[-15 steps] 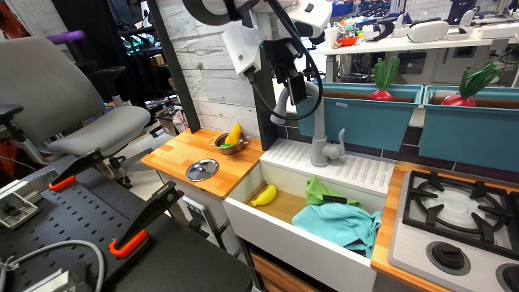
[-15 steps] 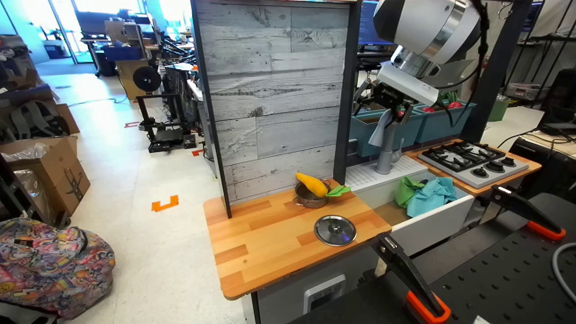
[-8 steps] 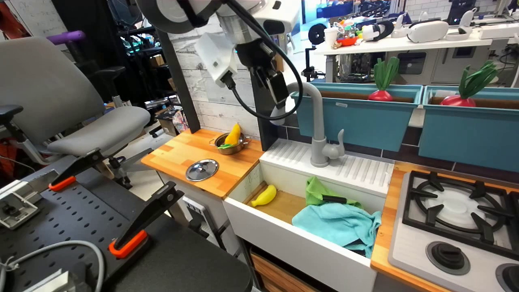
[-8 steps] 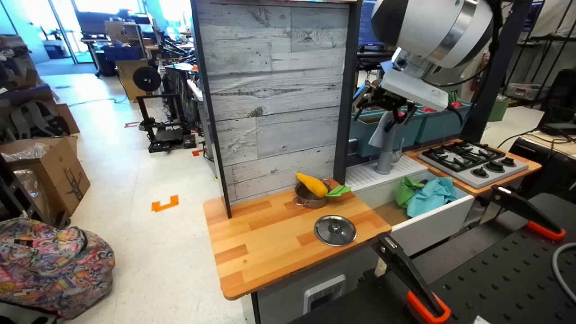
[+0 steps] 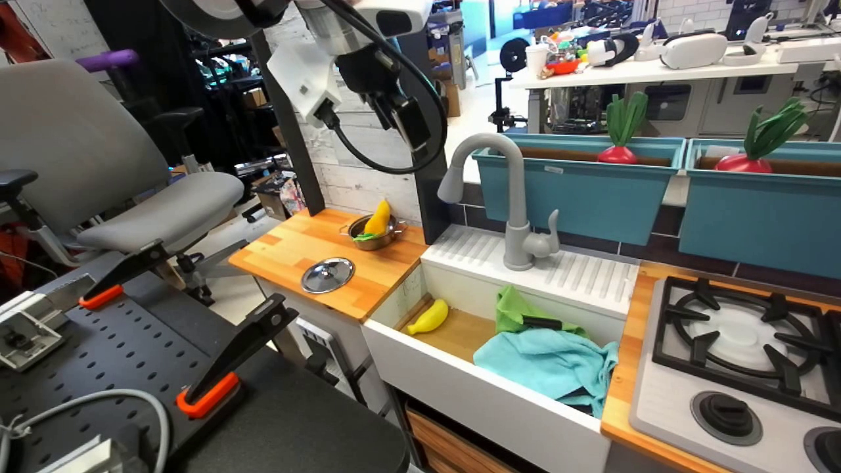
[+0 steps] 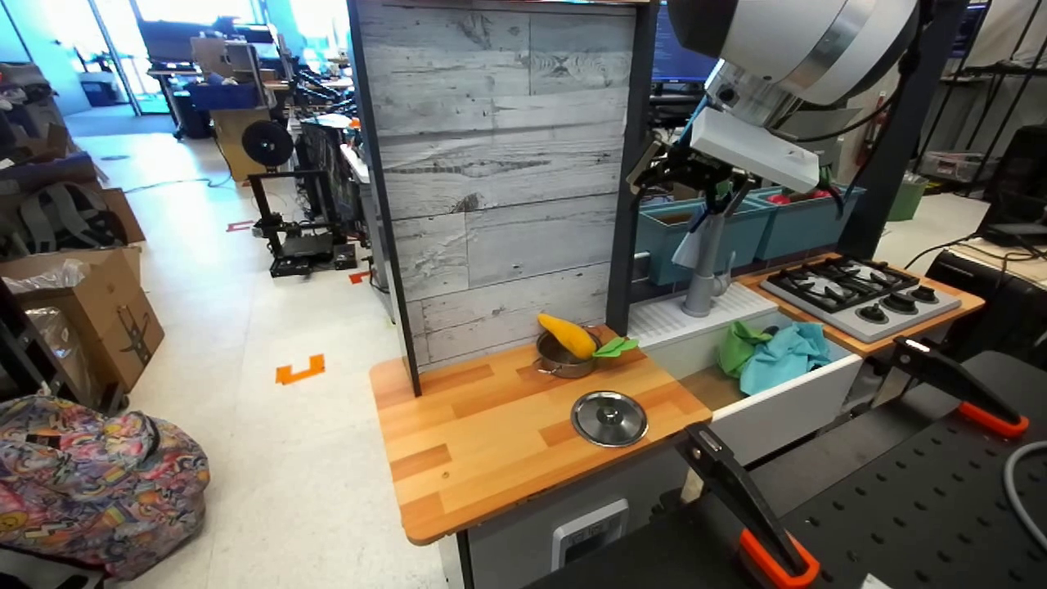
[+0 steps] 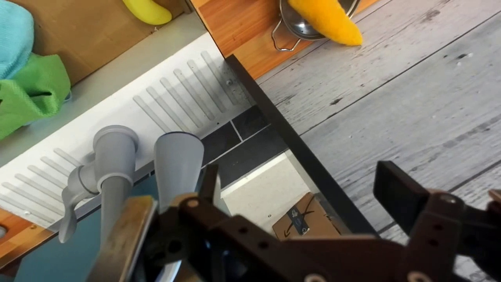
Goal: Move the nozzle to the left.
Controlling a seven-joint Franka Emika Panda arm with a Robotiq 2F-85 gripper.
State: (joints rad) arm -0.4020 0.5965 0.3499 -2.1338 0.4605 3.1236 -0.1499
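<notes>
One nozzle (image 5: 516, 187), grey gooseneck pattern with side lever (image 5: 541, 244); stands upright on the white ribbed ledge (image 5: 470, 246) behind the sink (image 5: 473, 407). Spray head (image 5: 451, 186): left of the stem (image 5: 518, 213) in both exterior views, on the side toward the wooden counter (image 5: 279, 243). Whether it overhangs ledge or sink: not certain.

One gripper (image 7: 299, 184), fingers (image 7: 401, 192) spread wide apart, nothing clamped between them. Position: in an exterior view, up and to the left of the spray head, a visible gap between the two; in the wrist view, part of one finger crosses in front of it.

Progress, by judgement: the leftward turn looks largely or wholly made, since the spray head already points that way and no grip is on it. Outstanding: the task gives no end angle, so a further small push on the nozzle may be wanted; failing that, only the arm (image 6: 777, 45) remains to be taken clear.
</notes>
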